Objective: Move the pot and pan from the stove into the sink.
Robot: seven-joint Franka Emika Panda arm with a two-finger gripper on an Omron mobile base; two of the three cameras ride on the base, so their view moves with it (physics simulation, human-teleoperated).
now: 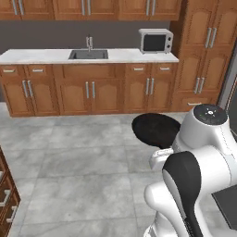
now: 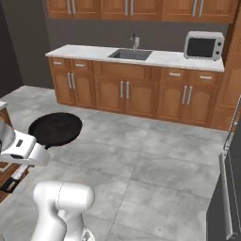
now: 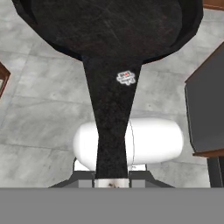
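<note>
In the hand view the gripper [image 3: 112, 181] is pinched on the tip of the pan's handle, a dark finger tip on either side of the pale band at the handle's end. From there the pan [image 3: 109, 26] runs straight away from the hand: its handle widens as it goes, and the round black bowl hangs at the far end over grey floor tiles [image 3: 39, 109]. Partway along the handle sits a small white label [image 3: 126, 78] with red and dark marks, too blurred to read. In the left base view the pan [image 1: 155, 128] shows just beyond the white arm, held level in the air above the floor; in the right base view the pan [image 2: 55, 129] sticks out ahead of the hand in the same way. Well beyond the pan, across the open floor, stands a run of wooden cabinets [image 1: 88, 90] topped by a white counter [image 1: 41, 56]. The sink [image 1: 88, 54] is set into that counter, far ahead of the hand, with its faucet [image 1: 89, 43] upright behind it. Along the counter to the right of the sink sits a white microwave [image 1: 156, 40]; no writing on it can be made out. More wooden cabinets [image 2: 141, 8] hang on the wall above.
</note>
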